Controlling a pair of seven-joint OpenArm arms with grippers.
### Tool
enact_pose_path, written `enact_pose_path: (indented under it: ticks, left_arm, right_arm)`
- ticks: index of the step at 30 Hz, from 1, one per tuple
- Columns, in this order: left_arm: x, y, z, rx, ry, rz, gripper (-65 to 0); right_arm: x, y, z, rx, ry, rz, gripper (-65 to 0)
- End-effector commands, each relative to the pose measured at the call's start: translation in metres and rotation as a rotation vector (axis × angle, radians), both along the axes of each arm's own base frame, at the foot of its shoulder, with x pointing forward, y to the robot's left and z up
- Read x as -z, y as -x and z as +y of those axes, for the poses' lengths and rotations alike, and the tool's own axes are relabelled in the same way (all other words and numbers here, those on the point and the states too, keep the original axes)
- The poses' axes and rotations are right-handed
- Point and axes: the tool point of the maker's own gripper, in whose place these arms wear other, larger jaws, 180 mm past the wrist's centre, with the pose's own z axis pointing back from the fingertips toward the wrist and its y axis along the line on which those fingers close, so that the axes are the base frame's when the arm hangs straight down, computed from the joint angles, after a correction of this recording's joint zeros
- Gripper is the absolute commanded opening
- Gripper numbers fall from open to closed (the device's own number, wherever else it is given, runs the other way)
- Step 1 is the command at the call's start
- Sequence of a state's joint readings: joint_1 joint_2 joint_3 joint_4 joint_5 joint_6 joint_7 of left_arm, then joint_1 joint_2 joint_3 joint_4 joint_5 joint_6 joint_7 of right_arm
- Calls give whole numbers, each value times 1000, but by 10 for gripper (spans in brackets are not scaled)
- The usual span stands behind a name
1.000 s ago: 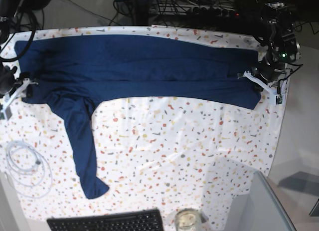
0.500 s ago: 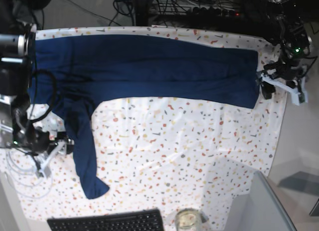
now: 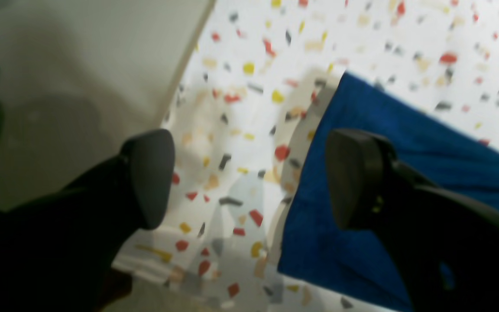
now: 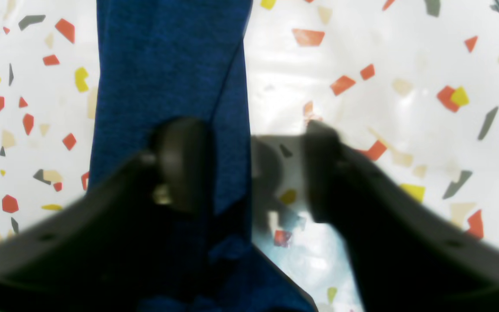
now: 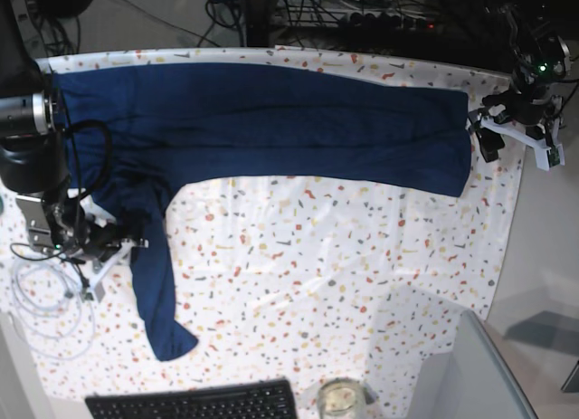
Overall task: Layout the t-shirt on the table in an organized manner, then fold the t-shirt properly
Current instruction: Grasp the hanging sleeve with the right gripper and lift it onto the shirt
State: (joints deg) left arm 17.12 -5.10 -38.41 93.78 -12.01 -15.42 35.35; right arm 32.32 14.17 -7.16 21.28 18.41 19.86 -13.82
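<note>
Across the far half of the counter [image 5: 362, 283], a dark navy t-shirt [image 5: 271, 120] lies spread in a long band that runs nearly from the left edge to the right edge. 1 sleeve [image 5: 154, 265] hangs off the band near the left end and trails toward the near edge, ending close to a black keyboard [image 5: 194, 403]. A coil of white cable [image 5: 45, 301] lies by the left edge, and a glass jar [image 5: 339, 399] stands at the near edge just beside the keyboard.

At the right edge, the left tool [image 5: 488, 134] sits at the end of the shirt. Its wrist view shows the jaws spread wide with nothing between them: 1 pad over the shirt's hem, the other over bare speckled cloth near the counter's edge.

Near the left edge, the right tool [image 5: 122, 247] is low at the sleeve. Its wrist view shows the jaws partly apart, 1 finger [image 4: 180, 160] over the blue fabric and the other over the counter, straddling the sleeve's edge. Whether it pinches the cloth I cannot tell.
</note>
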Motion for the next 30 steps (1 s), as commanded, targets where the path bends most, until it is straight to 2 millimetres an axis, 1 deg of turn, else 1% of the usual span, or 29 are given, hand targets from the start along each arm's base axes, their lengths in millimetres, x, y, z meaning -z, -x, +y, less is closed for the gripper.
enact_pose_path:
  ticks: [1,2,3,4,5,7,9,11,15,18,21,23,27,30]
  left_arm:
    - [-10,-8,4,11,-20,-39,-138]
    - [-10,-8,4,11,-19,-38,-138]
    - [-9,-7,3,11,-17,-36,-138]
    - [-8,-7,3,11,-16,-34,-138]
    - [-8,-6,4,7,-16,-32,-138]
    - [-5,-4,7,2,-15,-24,-138]
    - [-1,-2,8,-2,-11,-14,-138]
    - [-2,-2,11,0,-18,-14,-138]
    - [3,0,13,-5,-12,1,-138]
    - [3,-6,14,-9,-6,-7,-138]
    - [9,-6,14,-17,8,2,-138]
    - [6,-14,15,-15,6,-13,-138]
    - [8,-18,15,-20,16,-15,-138]
    - [7,-18,15,-14,7,-13,-138]
  right_arm:
    - [-10,-9,-1,-9,1,-19,-497]
    - [-10,-9,0,-9,-1,-24,-591]
    - [-14,-12,2,-14,-3,-39,-650]
    - [-17,-13,5,-27,-2,-52,-650]
    - [-21,-13,7,-42,4,-63,-626]
    - [-31,-12,15,-85,15,-84,-650]
    - [-44,-4,24,-140,44,-83,-650]
    - [-66,9,28,-183,74,-106,-650]
    - [-121,35,38,-222,112,-227,-650]
    - [-143,65,53,-280,142,-245,-650]
    - [-149,98,78,-322,118,-242,-650]
    - [-150,116,93,-339,88,-241,-650]
    - [-147,141,118,-342,21,-224,-650]
    - [-140,156,145,-416,-15,-201,-650]
